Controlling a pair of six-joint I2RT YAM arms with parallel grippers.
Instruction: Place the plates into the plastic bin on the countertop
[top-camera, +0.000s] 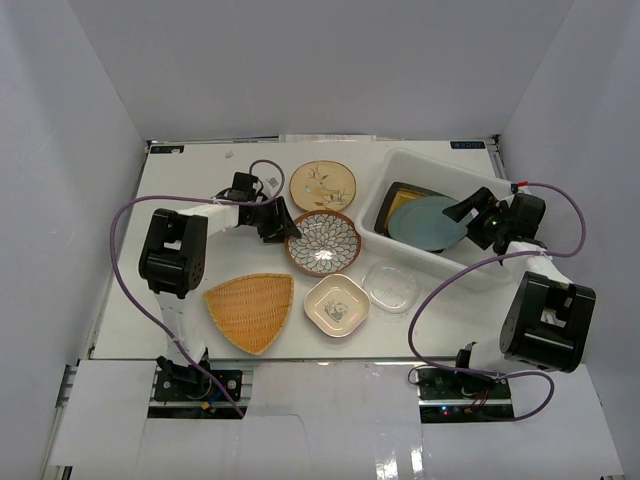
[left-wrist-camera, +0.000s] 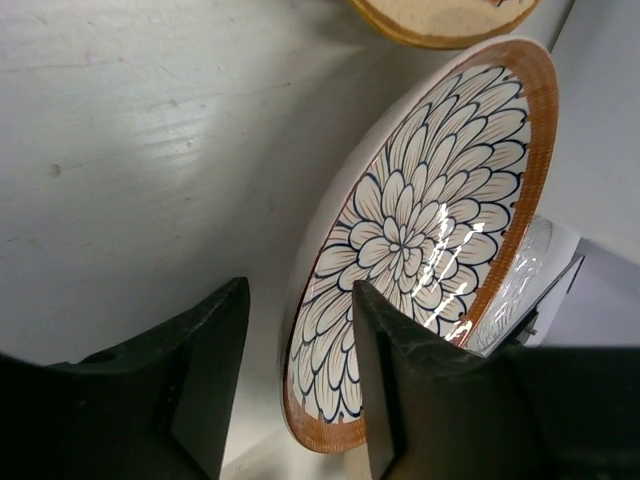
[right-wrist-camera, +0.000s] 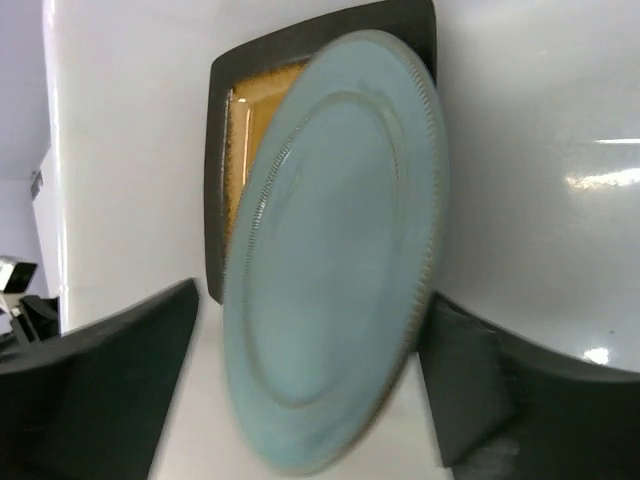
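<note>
The plastic bin (top-camera: 478, 262) stands at the right of the countertop (top-camera: 190, 190). In it the teal plate (top-camera: 425, 222) lies on the black-rimmed yellow square plate (top-camera: 398, 193). My right gripper (top-camera: 468, 214) is open at the teal plate's right edge. In the right wrist view the teal plate (right-wrist-camera: 330, 260) looks blurred between the wide-apart fingers of the right gripper (right-wrist-camera: 310, 390). My left gripper (top-camera: 280, 222) is open at the left rim of the brown-rimmed petal plate (top-camera: 323, 242). In the left wrist view the gripper (left-wrist-camera: 300, 370) straddles that plate's rim (left-wrist-camera: 420, 230).
The cream bird plate (top-camera: 323, 186) lies behind the petal plate. The orange woven triangular plate (top-camera: 250, 310), small white square plate (top-camera: 337, 305) and clear glass dish (top-camera: 390, 287) lie along the front. White walls surround the countertop.
</note>
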